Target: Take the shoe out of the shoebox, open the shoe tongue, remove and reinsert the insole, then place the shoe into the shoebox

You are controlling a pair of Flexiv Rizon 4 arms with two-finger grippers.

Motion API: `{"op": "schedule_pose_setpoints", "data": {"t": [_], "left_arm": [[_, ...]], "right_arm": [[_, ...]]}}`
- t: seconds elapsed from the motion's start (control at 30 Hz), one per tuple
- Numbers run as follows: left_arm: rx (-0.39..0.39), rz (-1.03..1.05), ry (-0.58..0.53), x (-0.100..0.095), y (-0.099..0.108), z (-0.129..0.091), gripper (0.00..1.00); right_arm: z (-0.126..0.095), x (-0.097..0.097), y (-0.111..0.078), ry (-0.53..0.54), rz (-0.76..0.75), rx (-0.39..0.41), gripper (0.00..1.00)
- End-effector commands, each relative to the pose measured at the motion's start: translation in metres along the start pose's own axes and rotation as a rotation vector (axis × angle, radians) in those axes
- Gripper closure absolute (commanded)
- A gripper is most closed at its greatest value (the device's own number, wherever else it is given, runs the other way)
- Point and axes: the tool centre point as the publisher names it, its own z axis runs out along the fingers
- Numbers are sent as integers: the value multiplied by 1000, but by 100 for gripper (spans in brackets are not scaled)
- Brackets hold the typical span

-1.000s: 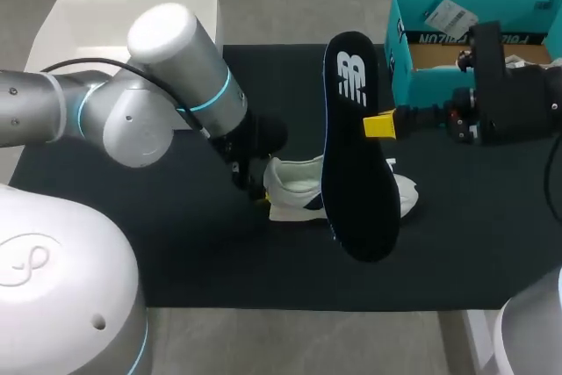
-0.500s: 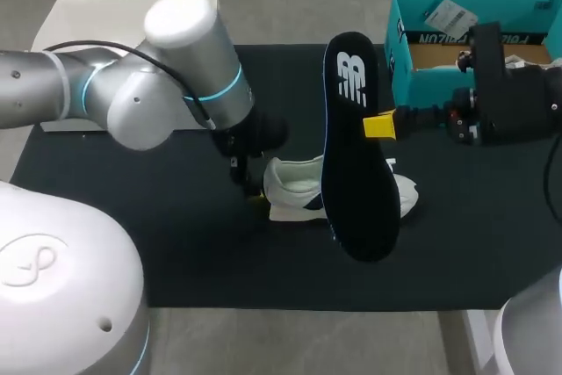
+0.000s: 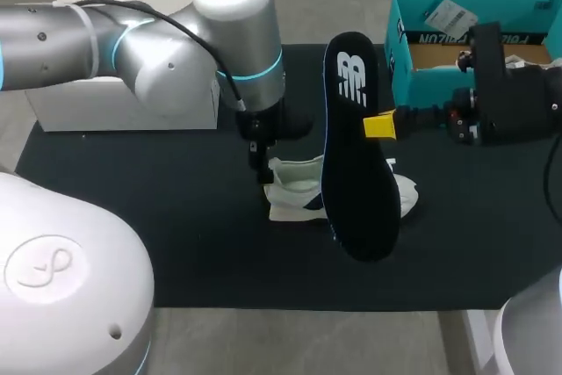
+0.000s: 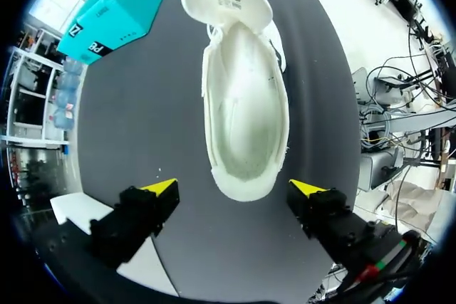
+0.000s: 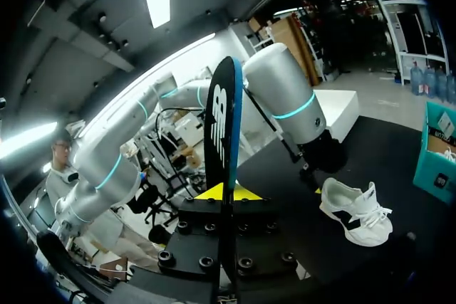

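Note:
A white shoe (image 3: 294, 197) with dark side panels lies on the black mat (image 3: 176, 243), partly hidden behind the black insole (image 3: 356, 155). My right gripper (image 3: 379, 125) is shut on the insole's edge and holds it upright above the shoe. In the right wrist view the insole (image 5: 224, 126) stands edge-on between the yellow tips of the right gripper (image 5: 223, 191), with the shoe (image 5: 356, 213) ahead. My left gripper (image 3: 262, 171) hangs over the heel. In the left wrist view the left gripper (image 4: 235, 190) is open, its tips on either side of the heel, and the shoe (image 4: 246, 105) shows an empty inside.
The open teal shoebox (image 3: 474, 37) stands at the back right of the mat, behind my right arm, and shows too in the left wrist view as the shoebox (image 4: 117, 8) beyond the toe. A white box (image 3: 123, 107) sits at the back left.
My left arm has swung rightward and its gripper has shifted a little right, closer over the shoe's heel. The right arm and the insole have not moved.

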Motion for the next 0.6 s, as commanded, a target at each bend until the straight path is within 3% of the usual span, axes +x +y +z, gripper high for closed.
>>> {"op": "schedule_pose_setpoints", "data": {"t": [0.03,0.37,0.5,0.6], "left_arm": [[-60,-2,-3,3,-7,-14,0],[-42,21,26,5,-24,-15,0],[-103,17,20,8,-27,-14,0],[-103,17,20,8,-27,-14,0]], "right_arm": [[4,-1,2,-1,2,2,100],[4,-1,2,-1,2,2,100],[4,-1,2,-1,2,2,100],[4,-1,2,-1,2,2,100]]}}
